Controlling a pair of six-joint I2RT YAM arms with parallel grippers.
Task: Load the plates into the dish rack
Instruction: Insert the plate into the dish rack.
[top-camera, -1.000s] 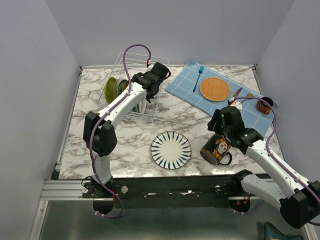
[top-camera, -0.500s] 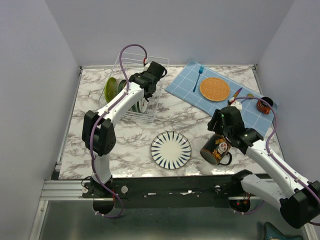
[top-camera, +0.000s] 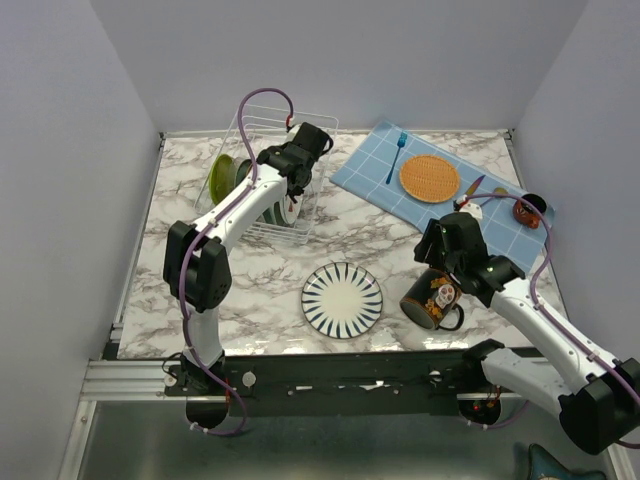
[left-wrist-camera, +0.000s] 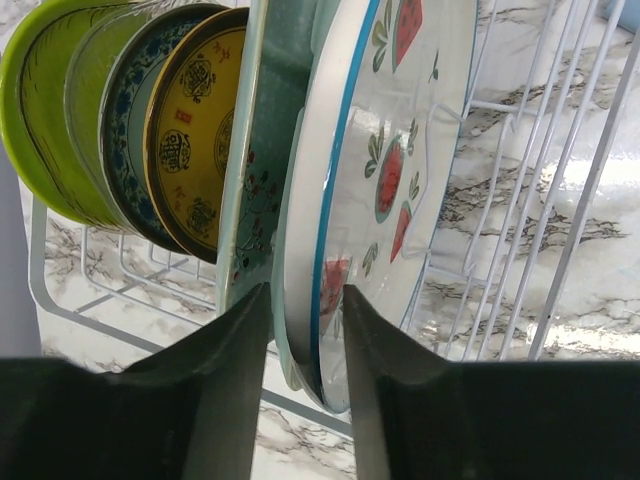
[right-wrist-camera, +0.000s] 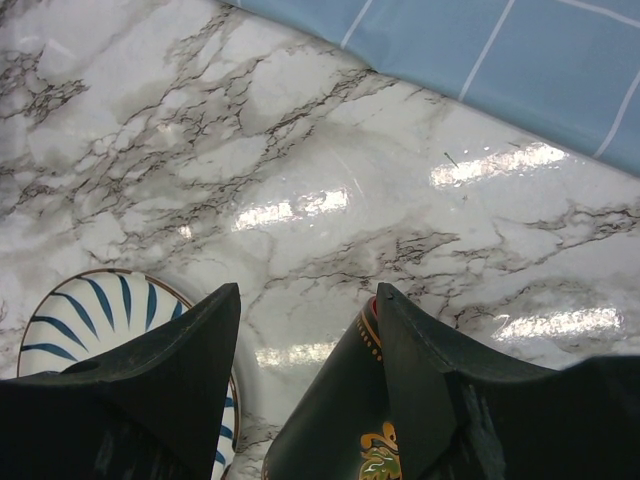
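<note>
The white wire dish rack (top-camera: 250, 118) stands at the back left with several plates upright in its slots. In the left wrist view a lime plate (left-wrist-camera: 40, 100), a teal-patterned one (left-wrist-camera: 125, 140), a yellow one (left-wrist-camera: 190, 150), a mint-green one (left-wrist-camera: 275, 130) and the watermelon plate (left-wrist-camera: 400, 160) stand side by side. My left gripper (left-wrist-camera: 305, 300) is open, its jaws straddling the watermelon plate's lower rim. A blue-striped plate (top-camera: 342, 299) lies flat on the table. My right gripper (right-wrist-camera: 308, 295) hangs open above the marble, between the striped plate (right-wrist-camera: 90, 320) and the mug.
A black decorated mug (top-camera: 432, 298) lies just under the right gripper. A blue tiled mat (top-camera: 370, 175) at the back right carries an orange woven mat (top-camera: 429, 178), a blue fork (top-camera: 397, 155) and small items (top-camera: 528, 210). Rack wires (left-wrist-camera: 560, 200) stand close to the right of the left gripper.
The left gripper's jaws have spread apart around the watermelon plate, which now stands in the rack, and the arm shifted slightly left. The right arm has not moved.
</note>
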